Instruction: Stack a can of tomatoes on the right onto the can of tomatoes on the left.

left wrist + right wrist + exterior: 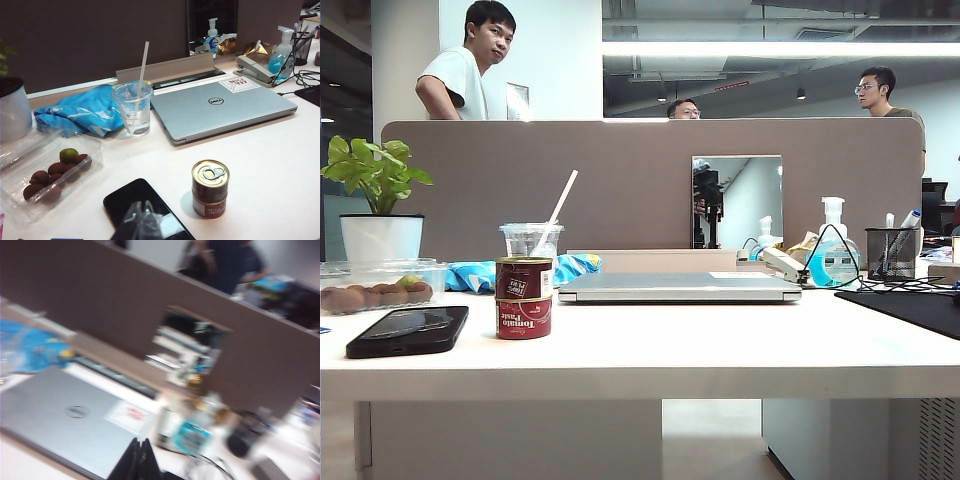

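Your two tomato cans (524, 298) are stacked on the table (720, 350), between the phone (408, 330) and laptop (680, 288). Your right gripper (141, 460) is pressed together, empty, above the laptop. Your left gripper (142, 220) looks pressed together over the phone.

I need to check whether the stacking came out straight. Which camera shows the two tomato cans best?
The exterior view: the stacked tomato cans appear side-on, aligned. The left wrist view shows them from above, pull-tab lid visible. The blurred right wrist view misses them.
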